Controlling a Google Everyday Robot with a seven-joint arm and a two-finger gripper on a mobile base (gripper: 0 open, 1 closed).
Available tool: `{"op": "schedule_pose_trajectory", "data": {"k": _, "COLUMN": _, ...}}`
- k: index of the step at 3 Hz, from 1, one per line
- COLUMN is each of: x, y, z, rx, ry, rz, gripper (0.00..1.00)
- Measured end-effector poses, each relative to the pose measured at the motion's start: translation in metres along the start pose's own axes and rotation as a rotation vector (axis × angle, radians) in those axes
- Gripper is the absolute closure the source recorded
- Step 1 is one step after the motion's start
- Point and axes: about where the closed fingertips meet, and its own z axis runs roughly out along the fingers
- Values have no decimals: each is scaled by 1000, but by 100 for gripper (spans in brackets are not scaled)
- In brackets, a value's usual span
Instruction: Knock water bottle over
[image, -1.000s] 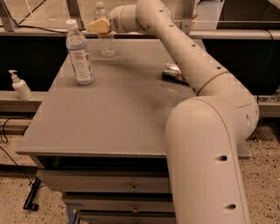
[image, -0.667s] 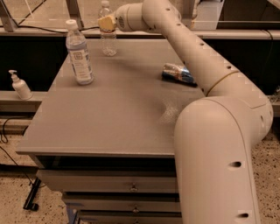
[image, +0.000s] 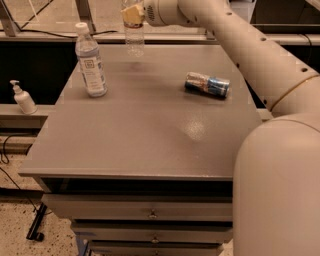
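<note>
The water bottle (image: 134, 41) is small, clear and ribbed. It hangs upright just above the far edge of the grey table (image: 145, 140), near the middle. Its cap is cut off by the upper edge of the camera view, where my gripper (image: 132, 14) sits right at the bottle's top. The gripper is closed on the bottle and holds it. My white arm reaches in from the right, across the far right part of the table.
A taller bluish bottle (image: 91, 62) with a large white label stands at the far left of the table. A blue and silver can (image: 207, 85) lies on its side to the right. A soap dispenser (image: 22, 98) stands on a ledge left of the table. Drawers (image: 150, 215) are below.
My gripper has closed on the water bottle's upper part and lifted the bottle a little. The arm has swung aside, so the can now shows fully. The bottle stays upright.
</note>
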Motion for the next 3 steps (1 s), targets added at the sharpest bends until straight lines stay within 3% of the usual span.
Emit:
{"op": "schedule_pose_trajectory", "data": {"k": 1, "x": -21, "y": 12, "z": -40, "rx": -6, "ry": 55, "rz": -71, "gripper": 100}}
{"op": "schedule_pose_trajectory", "data": {"k": 3, "x": 1, "y": 35, "z": -107, "rx": -58, "ry": 362, "rz": -179, "gripper": 100}}
